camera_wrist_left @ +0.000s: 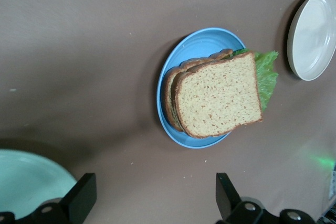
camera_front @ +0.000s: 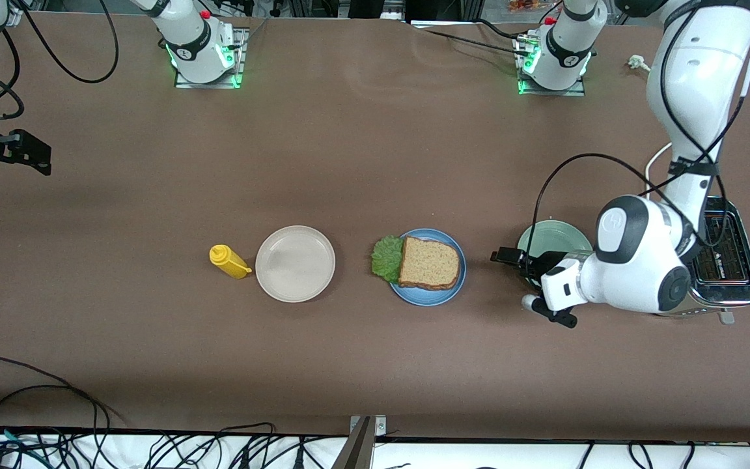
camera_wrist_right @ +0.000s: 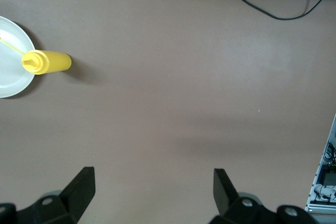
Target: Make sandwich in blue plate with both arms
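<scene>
Left end effector (camera_front: pixel 523 281): fingers (camera_wrist_left: pixel 81 196) spread, nothing held; hovers over the pale green plate (camera_front: pixel 554 238), beside the toaster (camera_front: pixel 726 260).

Right end effector (camera_wrist_right: pixel 152 192): fingers spread, empty; held over bare surface (camera_front: pixel 349 163) at the right arm's end, waiting (yellow squeeze bottle (camera_front: pixel 228 262) in its wrist view).

Sandwich (camera_front: pixel 428 262): two bread slices stacked, lettuce (camera_front: pixel 387 258) protruding between them, seated on the blue plate (camera_front: pixel 417 296) mid-surface. The beige-white plate (camera_front: pixel 295 264) is beside it, empty.

Step judged: assembly appears finished. Next move judged: both arms to be retracted clear; no grasp is called for.
</scene>
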Controlling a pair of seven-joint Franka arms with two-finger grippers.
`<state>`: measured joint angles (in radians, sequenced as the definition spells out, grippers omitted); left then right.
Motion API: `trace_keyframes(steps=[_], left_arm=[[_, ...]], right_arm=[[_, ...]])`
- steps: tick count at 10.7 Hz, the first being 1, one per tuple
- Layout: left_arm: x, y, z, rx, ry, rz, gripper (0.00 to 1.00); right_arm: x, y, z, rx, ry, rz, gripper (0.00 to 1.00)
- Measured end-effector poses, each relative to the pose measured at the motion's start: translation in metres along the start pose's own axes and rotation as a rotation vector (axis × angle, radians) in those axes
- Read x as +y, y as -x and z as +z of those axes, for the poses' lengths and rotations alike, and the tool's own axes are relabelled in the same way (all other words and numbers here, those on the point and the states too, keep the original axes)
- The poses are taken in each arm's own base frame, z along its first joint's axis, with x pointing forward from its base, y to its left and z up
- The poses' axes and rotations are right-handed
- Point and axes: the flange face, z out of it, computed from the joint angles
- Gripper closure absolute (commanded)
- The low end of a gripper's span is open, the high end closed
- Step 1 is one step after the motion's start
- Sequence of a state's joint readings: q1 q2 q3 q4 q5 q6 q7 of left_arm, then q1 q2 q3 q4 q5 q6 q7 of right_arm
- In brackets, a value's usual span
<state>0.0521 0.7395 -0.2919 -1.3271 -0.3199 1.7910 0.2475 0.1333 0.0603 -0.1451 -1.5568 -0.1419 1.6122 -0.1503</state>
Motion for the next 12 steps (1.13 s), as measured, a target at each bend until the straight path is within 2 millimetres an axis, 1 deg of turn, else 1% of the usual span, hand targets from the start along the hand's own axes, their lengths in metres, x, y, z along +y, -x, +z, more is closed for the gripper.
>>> trace_keyframes(steps=[2,4,8,10,12], left_arm=[[0.014,0.011,-0.039,0.018,-0.052,0.008,0.0],[0.02,0.023,-0.075,0.028,-0.183,0.036,0.0],[0.047,0.051,-0.148,0.094,-0.335,0.065,0.0],[0.066,0.072,-0.178,0.093,-0.38,0.072,0.0],[0.09,0.101,-0.207,0.068,-0.405,0.063,0.0]], right_arm=[[0.0,0.0,-0.007,0.013,0.002,0.001,0.0],[0.0,0.0,-0.009,0.018,0.002,0.0,0.0],[-0.005,0.001,-0.016,0.03,-0.012,-0.011,0.0],[-0.017,-0.001,-0.014,0.019,-0.019,-0.034,0.0],[-0.026,-0.004,-0.005,-0.016,-0.023,-0.05,0.0]])
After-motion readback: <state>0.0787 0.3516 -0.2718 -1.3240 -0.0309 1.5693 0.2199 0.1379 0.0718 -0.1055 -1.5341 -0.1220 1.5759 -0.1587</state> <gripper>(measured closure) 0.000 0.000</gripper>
